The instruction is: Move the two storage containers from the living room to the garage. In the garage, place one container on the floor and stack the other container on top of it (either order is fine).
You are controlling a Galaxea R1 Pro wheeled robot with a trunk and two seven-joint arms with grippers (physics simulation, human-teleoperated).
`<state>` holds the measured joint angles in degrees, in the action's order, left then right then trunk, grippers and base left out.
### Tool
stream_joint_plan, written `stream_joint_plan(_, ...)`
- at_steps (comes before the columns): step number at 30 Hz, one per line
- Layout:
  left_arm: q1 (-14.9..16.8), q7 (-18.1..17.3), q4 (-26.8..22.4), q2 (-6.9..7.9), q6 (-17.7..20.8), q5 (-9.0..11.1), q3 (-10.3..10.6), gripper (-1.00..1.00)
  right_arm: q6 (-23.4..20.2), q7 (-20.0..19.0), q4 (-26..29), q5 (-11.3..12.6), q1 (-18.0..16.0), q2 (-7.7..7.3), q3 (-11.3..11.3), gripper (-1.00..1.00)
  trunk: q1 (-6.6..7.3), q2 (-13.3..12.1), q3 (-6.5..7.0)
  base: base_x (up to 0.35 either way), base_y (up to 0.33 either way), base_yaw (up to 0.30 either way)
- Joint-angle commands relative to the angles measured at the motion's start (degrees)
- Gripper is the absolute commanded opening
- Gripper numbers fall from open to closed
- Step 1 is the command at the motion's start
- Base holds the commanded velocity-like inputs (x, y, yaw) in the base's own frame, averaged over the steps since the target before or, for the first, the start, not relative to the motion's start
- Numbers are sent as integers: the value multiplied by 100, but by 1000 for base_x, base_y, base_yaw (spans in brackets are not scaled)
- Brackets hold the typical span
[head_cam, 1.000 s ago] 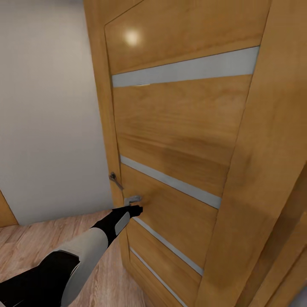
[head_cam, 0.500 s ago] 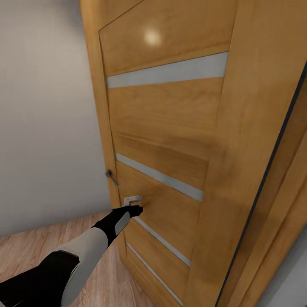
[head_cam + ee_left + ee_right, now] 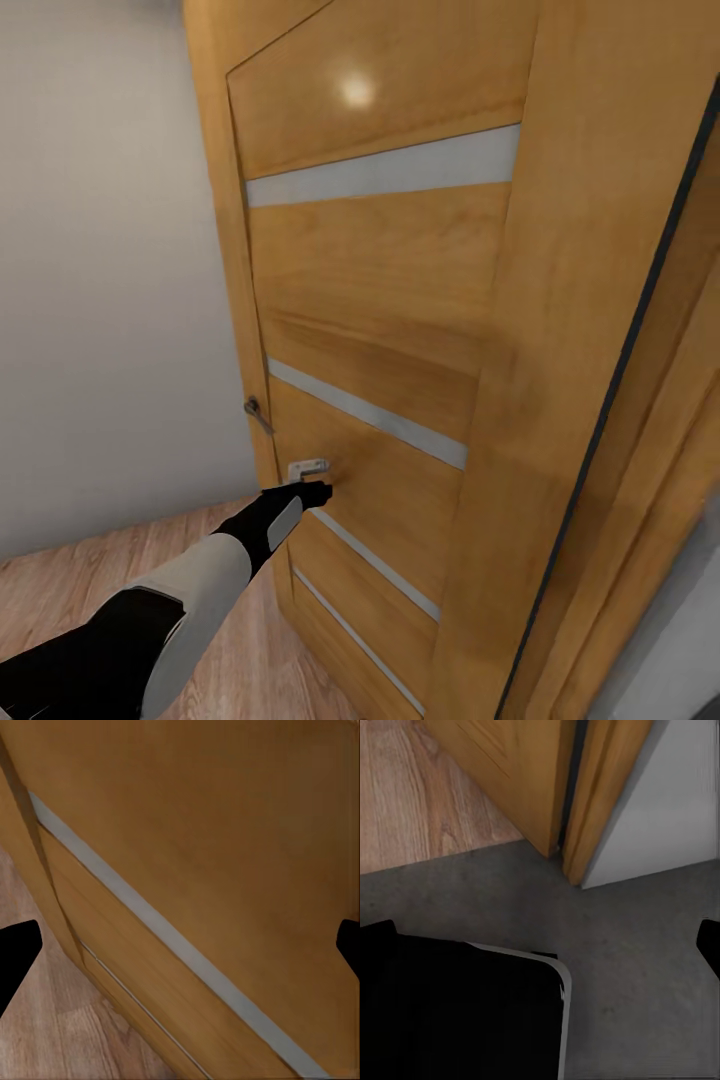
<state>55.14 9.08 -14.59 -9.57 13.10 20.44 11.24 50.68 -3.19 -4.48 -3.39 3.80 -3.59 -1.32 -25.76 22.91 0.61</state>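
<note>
The two storage containers are out of view. My left arm reaches forward to a wooden door (image 3: pixel 380 300). My left gripper (image 3: pixel 316 492) is at the door's face, just below a small metal plate (image 3: pixel 307 468). In the left wrist view, the left gripper (image 3: pixel 180 952) is open, its dark fingertips (image 3: pixel 16 949) far apart, with only the door panel between them. My right gripper (image 3: pixel 540 941) is open too and holds nothing. It hangs over dark grey concrete floor (image 3: pixel 645 945).
The door has grey glass strips (image 3: pixel 380 168) and a lever handle (image 3: pixel 257 413) at its edge. A pale wall (image 3: pixel 100 300) stands on the left above light wood planks (image 3: pixel 60 590). Below the right gripper are my black base (image 3: pixel 457 1012), the door frame's foot (image 3: pixel 585 810) and a pale wall (image 3: pixel 667 787).
The whole view has shifted. The door panel now sits further left in it, and a dark gap shows along its right side. My left arm keeps its place against the door.
</note>
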Motion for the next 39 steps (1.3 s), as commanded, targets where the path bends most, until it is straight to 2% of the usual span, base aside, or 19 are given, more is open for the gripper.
stream_joint_plan(1, -3, 2, -15, -43, 16, 180, 62, 100, 21, -9, -9, -3, -2, -1, -9, 100, -3, 1, 1, 0, 0, -253)
stream_joint_plan(12, -3, 1, -11, -43, 16, 180, 62, 100, 21, -6, -9, -3, -2, -1, -9, 100, -3, 1, 10, 0, 0, -245)
stream_joint_plan(26, -3, 22, -13, -43, 10, 171, 62, 100, 21, -6, -9, -3, -2, -1, -9, 100, -3, 1, 10, 0, 98, -12)
stream_joint_plan(39, -3, 24, -14, -43, 11, 172, 62, 100, 26, 0, -9, -3, -2, 0, -9, 100, -3, 1, 10, 0, 9, 0)
